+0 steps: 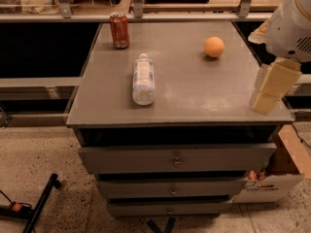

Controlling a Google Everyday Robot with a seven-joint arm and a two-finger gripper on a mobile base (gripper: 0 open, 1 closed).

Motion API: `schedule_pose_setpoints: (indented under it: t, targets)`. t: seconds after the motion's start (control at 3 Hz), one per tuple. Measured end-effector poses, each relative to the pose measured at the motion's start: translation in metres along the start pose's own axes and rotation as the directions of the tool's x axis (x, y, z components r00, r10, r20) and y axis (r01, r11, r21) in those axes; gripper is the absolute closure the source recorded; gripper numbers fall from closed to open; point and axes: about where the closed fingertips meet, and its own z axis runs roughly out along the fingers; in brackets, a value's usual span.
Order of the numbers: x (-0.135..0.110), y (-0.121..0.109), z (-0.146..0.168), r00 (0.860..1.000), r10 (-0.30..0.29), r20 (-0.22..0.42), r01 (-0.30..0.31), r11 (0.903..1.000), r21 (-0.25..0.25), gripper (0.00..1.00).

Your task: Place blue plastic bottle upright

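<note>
The blue plastic bottle (pixel 144 79) is a clear bottle with a white cap and a pale label. It lies on its side on the grey cabinet top (pixel 194 91), left of centre, with its cap pointing to the back. My gripper (pixel 270 88) has cream-coloured fingers and hangs over the right front edge of the cabinet top. It is well to the right of the bottle and does not touch it. Nothing shows in the gripper.
A red soda can (pixel 119 30) stands upright at the back left of the top. An orange ball (pixel 214 47) rests at the back right. The cabinet has drawers (pixel 177 158) below. A cardboard box (pixel 279 176) sits on the floor at the right, and a black bar (pixel 41 203) lies at the lower left.
</note>
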Motion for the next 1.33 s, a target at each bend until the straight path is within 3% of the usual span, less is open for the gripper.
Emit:
schedule_pose_setpoints:
  t: [0.67, 1.0, 1.33]
  targets:
    - [-0.073, -0.035, 0.047, 0.993, -0.055, 0.108, 0.063, 0.9954, -0.073, 0.0]
    - [-0.104, -0.056, 0.072, 0.994, -0.02, 0.105, 0.034, 0.9896, -0.14, 0.0]
    - [-0.143, -0.073, 0.092, 0.997, 0.062, 0.035, -0.055, 0.9826, -0.177, 0.0]
